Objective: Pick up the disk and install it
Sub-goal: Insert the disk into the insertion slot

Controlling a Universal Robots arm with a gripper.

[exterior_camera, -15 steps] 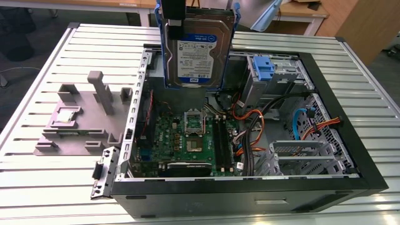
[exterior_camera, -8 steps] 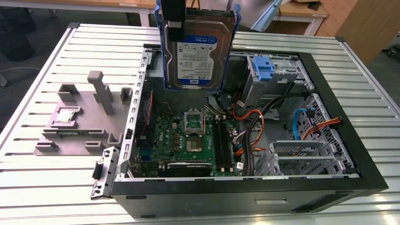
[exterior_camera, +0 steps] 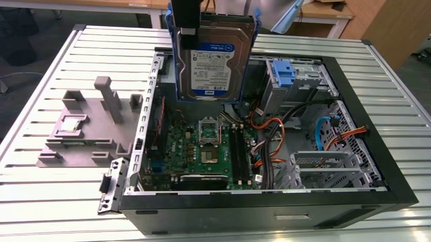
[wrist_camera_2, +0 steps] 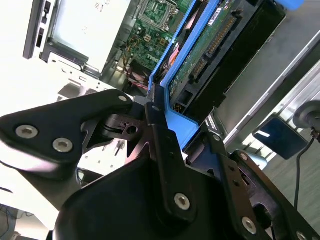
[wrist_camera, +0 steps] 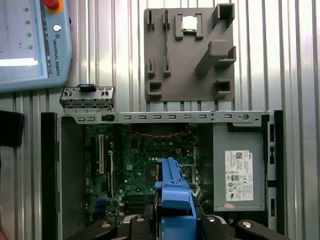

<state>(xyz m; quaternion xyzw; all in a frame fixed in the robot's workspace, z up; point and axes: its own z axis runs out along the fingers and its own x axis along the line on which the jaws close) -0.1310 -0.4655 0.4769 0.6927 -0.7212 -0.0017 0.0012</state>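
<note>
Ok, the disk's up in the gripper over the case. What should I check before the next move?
1. Grip: ok. The gripper is shut on the blue edge of the disk.
2. Disk clear of the case: ok. In the exterior view it looks lifted above the opening, touching nothing.
3. Disk attitude: ok. It hangs on edge, label facing the exterior view.
4. Cage slot free: cannot tell.
5. Cables clear of the cage: cannot tell. Orange ones loop close beside it.
</note>
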